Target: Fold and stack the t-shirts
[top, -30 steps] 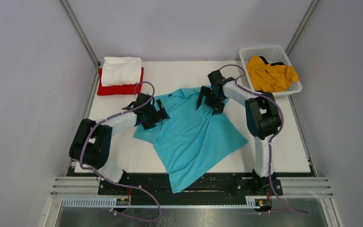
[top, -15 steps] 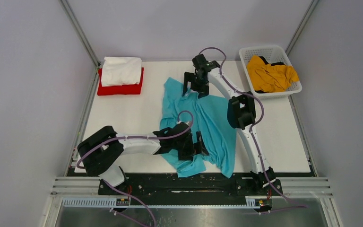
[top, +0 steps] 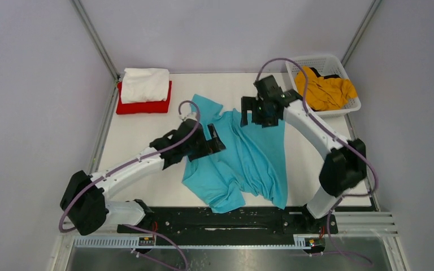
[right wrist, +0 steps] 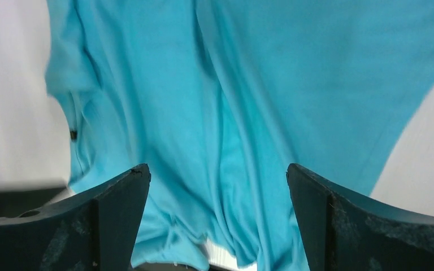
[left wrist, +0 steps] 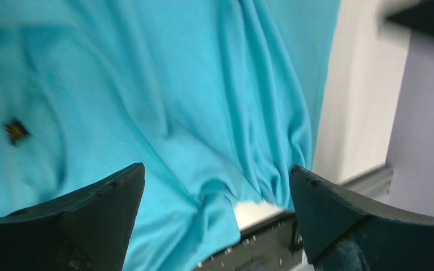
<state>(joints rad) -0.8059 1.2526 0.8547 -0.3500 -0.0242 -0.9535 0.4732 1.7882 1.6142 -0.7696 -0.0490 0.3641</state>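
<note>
The turquoise t-shirt [top: 248, 161] lies rumpled in long folds in the middle of the table, its lower edge near the front edge. My left gripper [top: 215, 141] is open at the shirt's left side, above the cloth; its wrist view shows the open gripper [left wrist: 216, 169] over the turquoise cloth [left wrist: 203, 84] with nothing between the jaws. My right gripper [top: 258, 120] is open over the shirt's far part; its wrist view shows the open gripper [right wrist: 217, 167] above the cloth [right wrist: 248, 84]. The white t-shirt [top: 144, 83] lies folded on the folded red t-shirt [top: 142, 106] at the back left. The mustard t-shirt [top: 323, 90] lies in the basket.
The white lattice basket [top: 314, 60] stands at the back right corner. Grey walls and metal frame posts close in the table on three sides. The black rail [top: 271, 217] with the arm bases runs along the front edge.
My left gripper has swung from the shirt's front edge back to its left side. My right gripper has moved right and nearer. The shirt has shifted and lies more bunched.
</note>
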